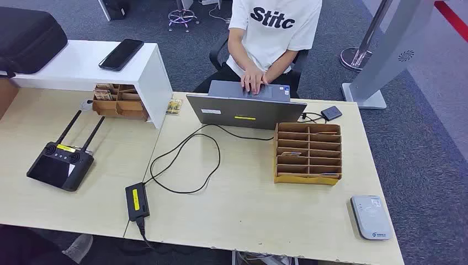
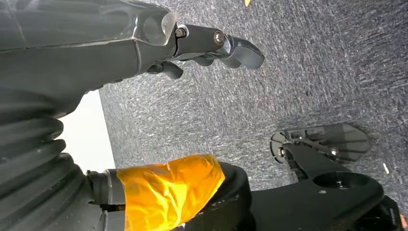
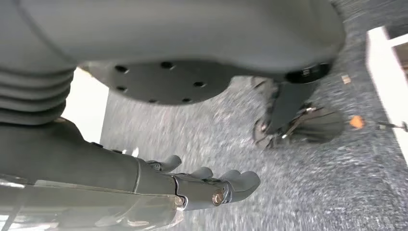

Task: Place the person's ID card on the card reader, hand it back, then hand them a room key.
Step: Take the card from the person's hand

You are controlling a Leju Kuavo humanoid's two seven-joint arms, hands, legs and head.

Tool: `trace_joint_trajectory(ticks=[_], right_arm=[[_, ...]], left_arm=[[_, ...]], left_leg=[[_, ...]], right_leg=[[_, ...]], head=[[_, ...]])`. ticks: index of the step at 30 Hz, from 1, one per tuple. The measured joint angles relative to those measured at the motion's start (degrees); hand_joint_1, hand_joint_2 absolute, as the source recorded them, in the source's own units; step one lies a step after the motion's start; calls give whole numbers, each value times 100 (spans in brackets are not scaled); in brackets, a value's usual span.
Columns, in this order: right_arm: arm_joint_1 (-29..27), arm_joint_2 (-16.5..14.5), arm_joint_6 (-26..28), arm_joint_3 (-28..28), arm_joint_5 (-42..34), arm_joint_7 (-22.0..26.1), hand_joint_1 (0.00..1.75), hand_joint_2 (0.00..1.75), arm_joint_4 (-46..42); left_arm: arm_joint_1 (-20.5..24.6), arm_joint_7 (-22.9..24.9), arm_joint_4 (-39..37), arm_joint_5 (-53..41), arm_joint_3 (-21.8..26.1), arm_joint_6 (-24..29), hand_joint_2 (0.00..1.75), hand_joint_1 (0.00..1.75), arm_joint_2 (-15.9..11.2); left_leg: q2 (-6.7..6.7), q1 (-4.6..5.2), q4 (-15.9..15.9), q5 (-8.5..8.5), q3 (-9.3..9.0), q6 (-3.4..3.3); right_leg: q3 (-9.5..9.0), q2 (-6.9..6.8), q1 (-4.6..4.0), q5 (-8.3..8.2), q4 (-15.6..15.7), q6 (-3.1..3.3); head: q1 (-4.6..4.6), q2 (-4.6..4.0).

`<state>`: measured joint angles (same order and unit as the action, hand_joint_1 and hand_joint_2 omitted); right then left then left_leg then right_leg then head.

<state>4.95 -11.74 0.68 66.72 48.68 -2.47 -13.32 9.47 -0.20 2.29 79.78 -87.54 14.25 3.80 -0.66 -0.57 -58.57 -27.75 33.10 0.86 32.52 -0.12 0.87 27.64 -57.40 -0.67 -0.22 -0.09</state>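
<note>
The white card reader (image 1: 371, 217) lies flat near the table's front right corner. Behind it stands a cardboard slotted organizer (image 1: 308, 153) with thin cards in some slots. A person in a white shirt sits across the table with both hands (image 1: 254, 81) on a grey laptop (image 1: 245, 107). My left hand (image 2: 211, 45) hangs over grey carpet with its fingers stretched out and nothing in them. Over the carpet too hangs my right hand (image 3: 211, 185), fingers loosely extended and holding nothing.
A black cable loops from the laptop to a power brick (image 1: 136, 200) at the front edge. A black remote controller (image 1: 60, 163) lies at the left. A white shelf (image 1: 149, 72) carries a phone (image 1: 121, 54), with a second cardboard box (image 1: 118, 100) under it.
</note>
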Motion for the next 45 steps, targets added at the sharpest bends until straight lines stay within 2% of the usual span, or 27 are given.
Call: trace_joint_trajectory(ticks=[1,2,3,4,7,13,17,21,29,33,35,38,45], right_arm=[[2,1,0,20,-13,3,0,116,0],[4,2,-4,40,-38,7,0,131,-1],[8,3,-15,89,-108,20,0,175,-1],[12,5,-35,150,-220,42,0,175,-1],[45,33,-136,478,-885,213,0,175,-1],[146,342,-456,1505,-2716,818,0,175,-5],[153,662,-753,1877,-3923,1247,0,175,-43],[165,963,-969,2044,-4697,1663,0,175,-126],[215,1378,-1571,2098,-5676,3165,0,175,-554],[218,1486,-2047,1917,-6016,3471,0,175,-1251],[194,1437,-2278,1736,-6359,3351,0,175,-1904],[124,1193,-2443,1431,-6846,3031,0,175,-3150],[-26,232,-2412,627,-7214,2651,0,175,-6217]], left_arm=[[2,0,0,1,0,0,116,0,0],[2,0,0,2,0,0,87,0,0],[1,0,0,6,0,0,44,0,0],[-6,1,0,12,0,0,44,0,0],[-25,19,0,62,0,5,175,0,0],[6,151,0,280,2,64,175,0,4],[-25,92,0,562,5,151,175,0,24],[-45,-4,1,783,23,217,175,0,52],[-80,-135,2,1015,58,270,175,0,101],[-95,-181,2,1040,98,275,175,0,119],[-101,-207,1,1040,113,275,175,0,120],[-108,-242,2,1040,122,275,175,0,120],[-121,-296,1,1040,172,275,175,0,120]], left_leg=[[0,0,0,0,0,0],[0,0,0,0,0,0],[0,0,0,0,-1,0],[0,0,0,0,-1,0],[-1,1,0,0,-1,0],[-1,5,0,0,-2,0],[-2,10,-1,-1,-3,-1],[-3,11,-1,-1,-4,-2],[-4,16,-1,-1,-8,-2],[-4,25,-1,-1,-9,-2],[-4,29,-1,0,-10,-3],[-3,29,0,0,-11,-3],[-3,29,2,0,-13,-2]], right_leg=[[0,0,0,0,0,0],[0,0,0,0,0,0],[0,0,0,0,0,0],[-1,0,0,0,0,0],[0,-2,1,0,0,0],[-4,-3,5,0,0,-1],[-4,-3,8,-1,0,-2],[-4,-3,10,-1,1,-2],[-5,-3,15,-1,0,-2],[-5,-2,23,-2,0,-4],[-5,-2,26,-2,0,-4],[-4,0,27,-2,0,-5],[-1,1,26,-2,-7,-4]], head=[[0,0],[0,0],[0,0],[0,0],[0,0],[0,0],[0,0],[0,0],[-20,0],[-22,0],[-23,0],[-24,0],[-24,0]])
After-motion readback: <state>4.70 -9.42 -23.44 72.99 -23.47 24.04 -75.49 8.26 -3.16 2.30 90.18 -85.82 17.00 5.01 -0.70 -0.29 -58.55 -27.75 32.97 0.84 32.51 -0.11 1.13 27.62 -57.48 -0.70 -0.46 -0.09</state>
